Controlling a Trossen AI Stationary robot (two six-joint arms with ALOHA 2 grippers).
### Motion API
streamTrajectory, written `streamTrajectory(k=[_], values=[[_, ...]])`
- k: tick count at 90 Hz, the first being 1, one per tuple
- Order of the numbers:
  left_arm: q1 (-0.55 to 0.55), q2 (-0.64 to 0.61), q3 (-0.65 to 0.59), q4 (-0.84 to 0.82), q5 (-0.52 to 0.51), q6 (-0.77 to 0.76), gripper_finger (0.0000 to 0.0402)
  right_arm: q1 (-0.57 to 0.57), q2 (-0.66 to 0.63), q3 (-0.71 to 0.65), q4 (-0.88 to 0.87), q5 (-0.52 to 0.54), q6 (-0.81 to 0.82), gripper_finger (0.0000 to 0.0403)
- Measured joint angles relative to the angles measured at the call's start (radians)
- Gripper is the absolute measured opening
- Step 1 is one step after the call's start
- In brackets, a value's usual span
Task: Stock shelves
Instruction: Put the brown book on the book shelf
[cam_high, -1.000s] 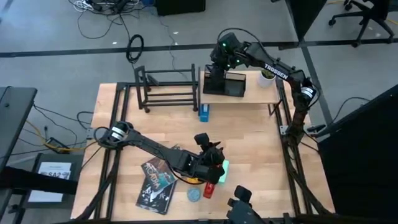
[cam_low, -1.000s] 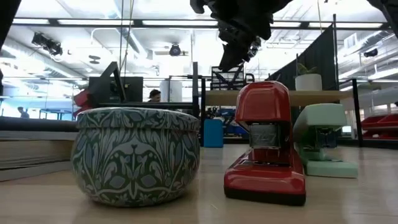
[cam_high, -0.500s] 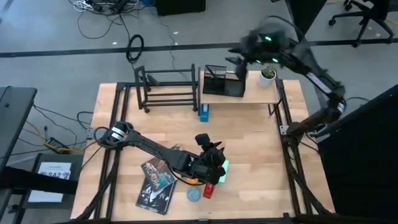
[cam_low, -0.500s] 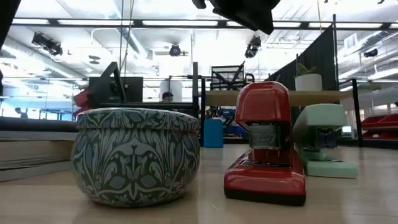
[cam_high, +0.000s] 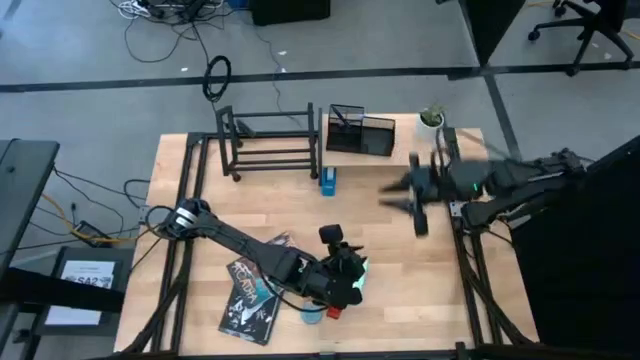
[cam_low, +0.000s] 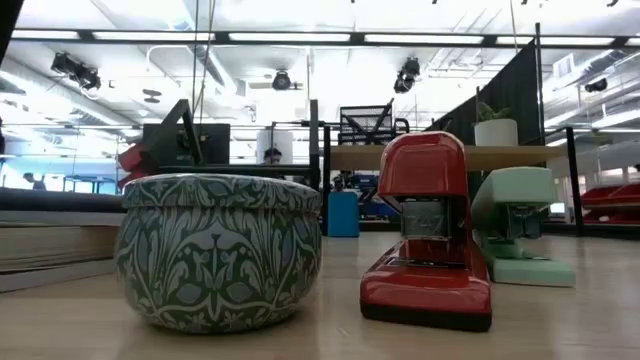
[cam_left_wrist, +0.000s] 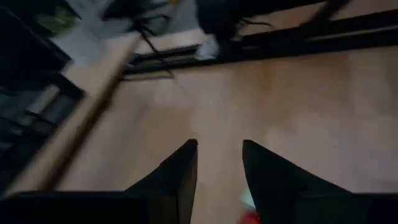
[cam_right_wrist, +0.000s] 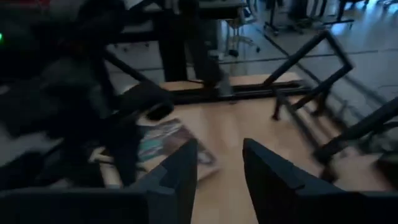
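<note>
Over staplers, left gripper (cam_high: 345, 283) parted, empty

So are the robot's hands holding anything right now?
No, nothing. The left hand is open and empty above the red stapler and the mint green stapler. The right hand is open and empty too, near the table's right edge.

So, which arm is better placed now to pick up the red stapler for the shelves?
Probably the left. Its claw is open, right above the red stapler at the table's near edge. The right claw, also open and empty, hangs far away, near the wooden shelf.
</note>
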Motion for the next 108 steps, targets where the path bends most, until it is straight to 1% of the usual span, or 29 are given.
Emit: streamTrajectory(k=[12, 16, 20, 25, 32, 35, 40, 46, 52, 60, 71, 78, 86, 100, 108], values=[[-0.036, 0.000, 0.041, -0.140, 0.031, -0.155, 0.0110, 0.230, 0.042, -0.139, 0.215, 0.188, 0.099, 0.0089], [-0.047, 0.000, 0.049, -0.170, 0.074, -0.189, 0.0110, 0.297, 0.067, -0.169, 0.301, 0.238, 0.116, 0.0088], [-0.057, 0.000, 0.052, -0.181, 0.139, -0.208, 0.0110, 0.354, 0.098, -0.196, 0.361, 0.279, 0.127, 0.0087], [-0.071, 0.000, 0.053, -0.178, 0.233, -0.236, 0.0110, 0.413, 0.143, -0.222, 0.421, 0.315, 0.146, 0.0086], [-0.092, 0.000, 0.050, -0.168, 0.352, -0.279, 0.0110, 0.476, 0.208, -0.240, 0.507, 0.338, 0.206, 0.0086], [-0.102, 0.000, 0.043, -0.160, 0.388, -0.296, 0.0110, 0.497, 0.239, -0.240, 0.546, 0.343, 0.238, 0.0086], [-0.122, 0.000, 0.029, -0.161, 0.399, -0.309, 0.0110, 0.527, 0.296, -0.239, 0.591, 0.344, 0.281, 0.0086], [-0.144, 0.000, 0.007, -0.162, 0.378, -0.326, 0.0110, 0.552, 0.364, -0.240, 0.643, 0.346, 0.305, 0.0085], [-0.161, 0.000, -0.025, -0.151, 0.330, -0.363, 0.0110, 0.567, 0.429, -0.239, 0.696, 0.381, 0.334, 0.0084], [-0.169, 0.001, -0.086, -0.076, 0.285, -0.449, 0.0110, 0.574, 0.507, -0.239, 0.719, 0.439, 0.404, 0.0083], [-0.162, 0.004, -0.191, 0.053, 0.283, -0.561, 0.0112, 0.571, 0.580, -0.239, 0.743, 0.466, 0.513, 0.0083], [-0.145, 0.004, -0.248, 0.117, 0.327, -0.586, 0.0119, 0.567, 0.618, -0.240, 0.750, 0.466, 0.546, 0.0083], [-0.124, 0.004, -0.294, 0.150, 0.394, -0.628, 0.0135, 0.561, 0.659, -0.239, 0.785, 0.467, 0.585, 0.0083], [-0.097, 0.004, -0.343, 0.174, 0.534, -0.668, 0.0189, 0.549, 0.733, -0.239, 0.872, 0.468, 0.611, 0.0082], [-0.087, 0.004, -0.365, 0.232, 0.605, -0.666, 0.0219, 0.542, 0.761, -0.239, 0.920, 0.461, 0.604, 0.0082]])
